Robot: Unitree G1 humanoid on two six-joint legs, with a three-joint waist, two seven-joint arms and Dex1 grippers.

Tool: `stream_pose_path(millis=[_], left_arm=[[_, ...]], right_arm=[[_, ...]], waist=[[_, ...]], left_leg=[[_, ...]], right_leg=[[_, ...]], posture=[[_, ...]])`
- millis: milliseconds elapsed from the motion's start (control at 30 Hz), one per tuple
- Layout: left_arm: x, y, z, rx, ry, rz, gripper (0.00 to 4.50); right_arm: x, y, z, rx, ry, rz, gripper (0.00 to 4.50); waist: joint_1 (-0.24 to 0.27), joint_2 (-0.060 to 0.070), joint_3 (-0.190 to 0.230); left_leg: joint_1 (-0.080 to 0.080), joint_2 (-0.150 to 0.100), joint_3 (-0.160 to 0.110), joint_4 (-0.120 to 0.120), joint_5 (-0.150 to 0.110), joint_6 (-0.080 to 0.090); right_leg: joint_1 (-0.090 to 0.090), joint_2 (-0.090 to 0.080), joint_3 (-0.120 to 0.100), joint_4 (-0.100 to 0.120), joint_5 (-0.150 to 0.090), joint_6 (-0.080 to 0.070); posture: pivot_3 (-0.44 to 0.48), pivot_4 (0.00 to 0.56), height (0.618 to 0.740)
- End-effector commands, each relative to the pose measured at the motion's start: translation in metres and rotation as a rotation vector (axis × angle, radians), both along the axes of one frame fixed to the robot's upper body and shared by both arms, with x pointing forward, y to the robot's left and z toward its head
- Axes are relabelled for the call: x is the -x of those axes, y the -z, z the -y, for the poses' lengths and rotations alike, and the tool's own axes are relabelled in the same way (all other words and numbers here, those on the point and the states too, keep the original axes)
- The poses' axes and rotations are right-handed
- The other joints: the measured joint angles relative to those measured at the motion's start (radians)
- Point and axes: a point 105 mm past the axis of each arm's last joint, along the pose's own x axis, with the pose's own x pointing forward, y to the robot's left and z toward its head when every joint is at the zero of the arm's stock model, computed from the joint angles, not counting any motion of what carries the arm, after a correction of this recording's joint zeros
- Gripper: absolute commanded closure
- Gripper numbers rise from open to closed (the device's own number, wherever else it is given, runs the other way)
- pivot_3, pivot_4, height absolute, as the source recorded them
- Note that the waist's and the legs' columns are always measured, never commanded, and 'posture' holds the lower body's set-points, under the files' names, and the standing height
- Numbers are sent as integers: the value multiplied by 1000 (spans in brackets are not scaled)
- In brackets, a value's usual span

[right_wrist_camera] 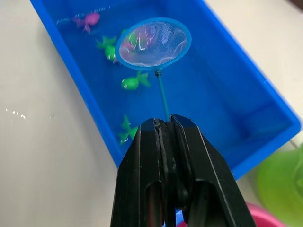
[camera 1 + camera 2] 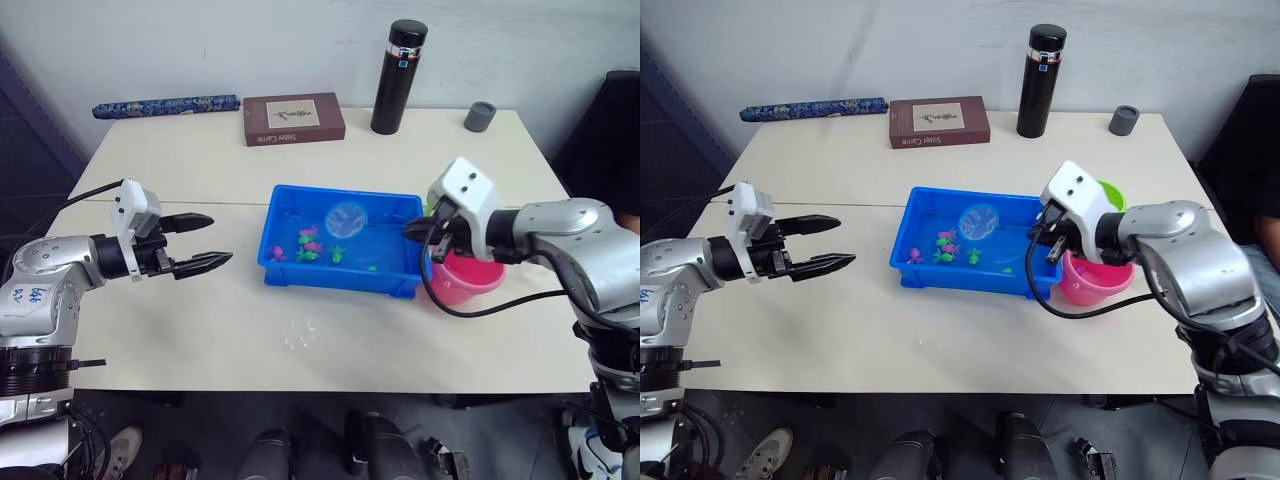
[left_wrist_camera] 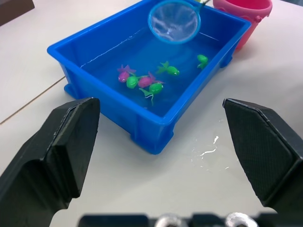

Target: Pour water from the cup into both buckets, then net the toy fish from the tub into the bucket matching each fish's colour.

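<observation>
Netting is under way: right gripper (image 1: 166, 124) pinches the net (image 1: 154, 43) over the tub (image 2: 290, 272) at frame centre; toy fish (image 3: 150, 87) remain inside; left gripper (image 2: 205, 242) spread, idle.

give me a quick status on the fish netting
Right gripper shut on net handle, hoop above tub. Left gripper open, empty. Fish in tub, nothing blocking.

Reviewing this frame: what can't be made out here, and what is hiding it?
- Green bucket: mostly behind the right hand in the head views; cut by the edge in the right wrist view.
- Pink bucket: inside hidden by the right arm, so no water level can be read.
- Net: handle end buried in the shut fingers.
- Toy fish: bunched; exact count unclear.
</observation>
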Motion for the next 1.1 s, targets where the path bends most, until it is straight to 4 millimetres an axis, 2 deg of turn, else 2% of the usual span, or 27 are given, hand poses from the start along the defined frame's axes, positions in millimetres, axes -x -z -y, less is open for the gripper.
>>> stream_pose_path(millis=[33, 233, 433, 767, 1100], left_arm=[[2, -14, 2, 14, 7, 55, 33], [2, -12, 7, 17, 14, 53, 33], [4, -12, 6, 14, 10, 57, 33], [7, -11, 7, 15, 6, 54, 33], [8, -11, 6, 19, -3, 59, 33]], right_arm=[[-5, -3, -11, -7, 2, 35, 4500], [-10, 8, -30, -33, -10, 12, 4500], [-13, 18, -21, 9, 35, -10, 4500], [-21, 16, -5, 53, 83, 9, 4500], [-15, 29, -11, 122, 29, -19, 4500]], waist=[[0, 0, 0], [-1, 0, 0], [0, 0, 0], [-2, 0, 0], [-2, 0, 0]], left_leg=[[0, 0, 0, 0, 0, 0], [0, 0, 0, 0, 0, 0], [0, 0, 0, 0, 0, 0], [0, 0, 0, -1, 0, 0], [0, 0, 0, -1, 0, 0]], right_leg=[[0, 0, 0, 0, 0, 0], [-1, 0, 0, 0, 0, 0], [-1, 0, 0, 0, 0, 0], [-1, 0, 0, 0, 0, 0], [-1, 0, 0, -1, 0, 0]], posture=[[0, 150, 740], [0, 150, 740], [0, 150, 740], [0, 150, 740], [0, 150, 740]])
